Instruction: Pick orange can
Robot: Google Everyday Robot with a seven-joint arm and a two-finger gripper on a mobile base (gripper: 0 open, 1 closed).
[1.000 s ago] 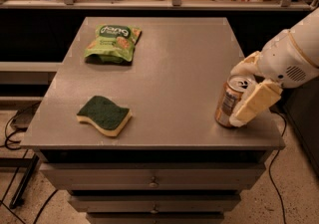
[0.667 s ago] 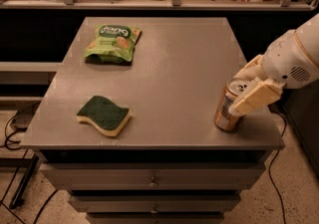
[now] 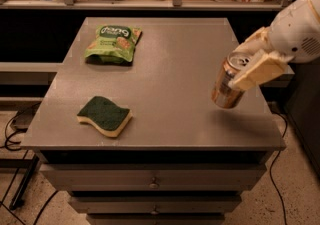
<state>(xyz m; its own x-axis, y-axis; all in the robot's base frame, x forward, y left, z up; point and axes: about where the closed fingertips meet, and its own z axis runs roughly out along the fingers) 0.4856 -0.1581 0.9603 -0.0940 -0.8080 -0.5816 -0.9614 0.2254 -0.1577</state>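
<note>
The orange can [image 3: 227, 87], copper-coloured with a silver pull-tab top, hangs tilted above the right side of the grey table [image 3: 170, 64]. Its shadow lies on the tabletop below it. My gripper [image 3: 245, 64] comes in from the right on a white arm and is shut on the can's upper part, one cream finger [image 3: 259, 70] across its front and the other behind it.
A green snack bag [image 3: 113, 44] lies at the table's far left. A green-and-yellow sponge [image 3: 105, 115] lies at the near left. Drawers sit below the tabletop. A shelf with packages runs behind the table. Cables lie on the floor at left and right.
The can stood on the table with the gripper around it; now it is lifted off the surface, tilted, and has moved up with the gripper.
</note>
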